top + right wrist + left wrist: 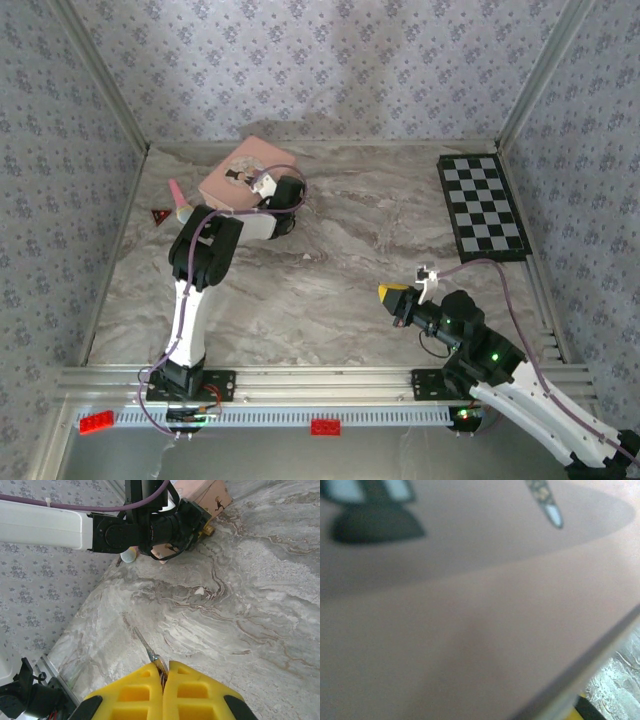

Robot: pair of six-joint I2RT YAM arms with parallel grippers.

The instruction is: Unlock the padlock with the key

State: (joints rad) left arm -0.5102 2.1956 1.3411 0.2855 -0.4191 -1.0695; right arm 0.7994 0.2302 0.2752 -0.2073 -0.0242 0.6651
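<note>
My right gripper [165,672] hovers over the marble at the front right [397,297], its yellow fingers shut on the key's head. The thin metal key [145,647] points forward from the fingertips. My left gripper [292,195] is at the near right edge of the pink tin [240,175]. The tin's blurred lid [470,620] covers its jaws. A small brass-gold bit [207,530] sits at that gripper's tip beside the tin [212,495]. I cannot tell whether it is the padlock or a fingertip.
A black-and-white checkerboard [483,207] lies at the back right. A red triangle [158,216] and a pink-and-white piece [178,200] lie left of the tin. Patterned walls close in the table on three sides. Bare marble [340,260] lies between the arms.
</note>
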